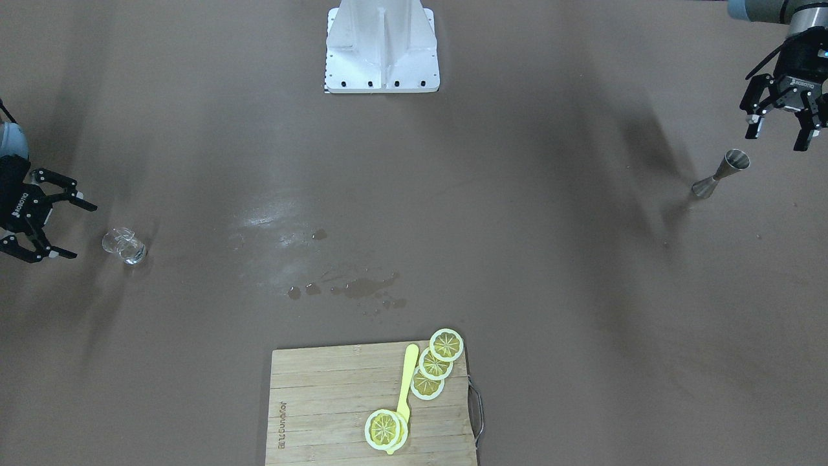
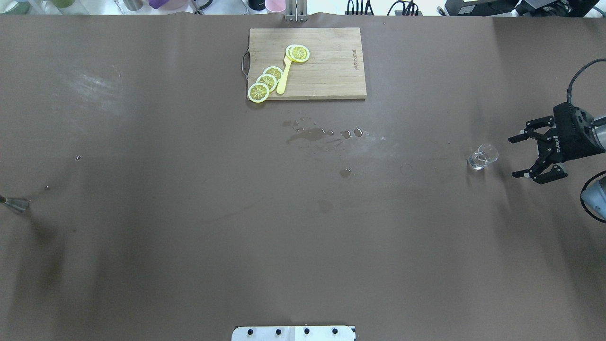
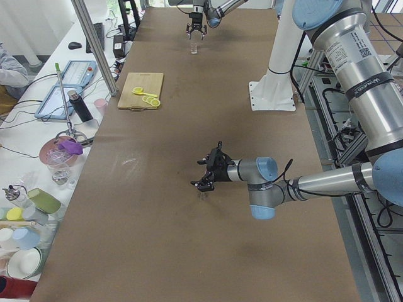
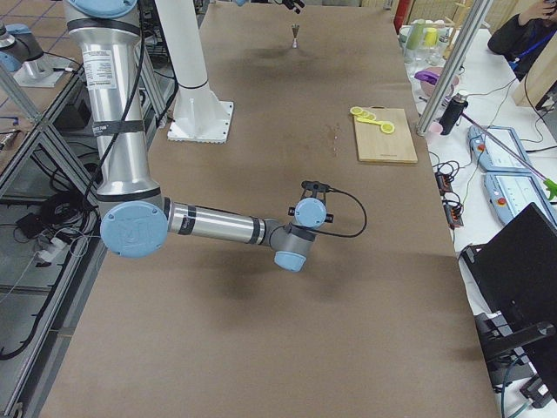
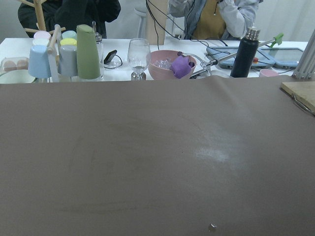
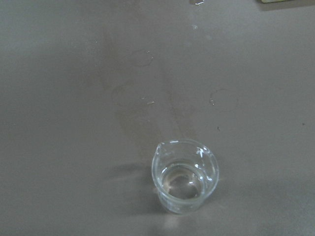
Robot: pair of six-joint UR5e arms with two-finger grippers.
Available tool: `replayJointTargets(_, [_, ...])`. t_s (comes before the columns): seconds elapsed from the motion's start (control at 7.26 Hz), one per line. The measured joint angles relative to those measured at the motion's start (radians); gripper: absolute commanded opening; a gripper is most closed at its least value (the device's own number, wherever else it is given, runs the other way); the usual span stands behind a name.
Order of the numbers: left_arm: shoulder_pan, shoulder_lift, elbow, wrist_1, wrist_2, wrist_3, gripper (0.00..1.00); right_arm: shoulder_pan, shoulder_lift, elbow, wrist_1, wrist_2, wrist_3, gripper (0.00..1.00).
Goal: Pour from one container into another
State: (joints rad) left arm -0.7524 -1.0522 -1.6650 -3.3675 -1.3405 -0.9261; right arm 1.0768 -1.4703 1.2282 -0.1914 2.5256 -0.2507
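At my far left, my left gripper (image 1: 778, 137) hangs above the table (image 2: 189, 237) with its jaws spread wide and nothing between them. The jigger (image 1: 721, 173) stands upright on the table close by, clear of both fingers. My left wrist camera takes in only bare table, the clutter beyond its far edge and a corner of the board.

Toward the middle, a patch of small puddles (image 2: 310, 135) lies on the table. Just past it sits a board (image 2: 326, 71) carrying lemon slices (image 2: 267, 80) and a yellow spatula (image 2: 283, 80) – two slices lie at the spatula's head, the other three overlap in a row at the handle end of the board.

Well to the right stands the beaker (image 2: 483, 157), upright, with a little clear liquid at its bottom. My right gripper (image 2: 516, 157) is level with it and just beside it – jaws wide apart, open side facing the glass, touching nothing.
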Motion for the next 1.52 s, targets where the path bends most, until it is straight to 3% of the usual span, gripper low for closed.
replayJointTargets(0.96, [0.142, 0.094, -0.013, -0.189, 0.145, 0.003, 0.99, -0.022, 0.122, -0.104, 0.007, -0.085, 0.000, 0.99])
replayJointTargets(1.38, [0.376, 0.107, -0.014, -0.211, 0.491, 0.004, 0.99, -0.036, 0.120, -0.104, 0.029, -0.084, 0.006, 0.99])
replayJointTargets(1.52, [0.427, 0.115, -0.014, -0.201, 0.556, 0.006, 0.99, -0.044, 0.115, -0.105, 0.047, -0.082, 0.008, 0.99])
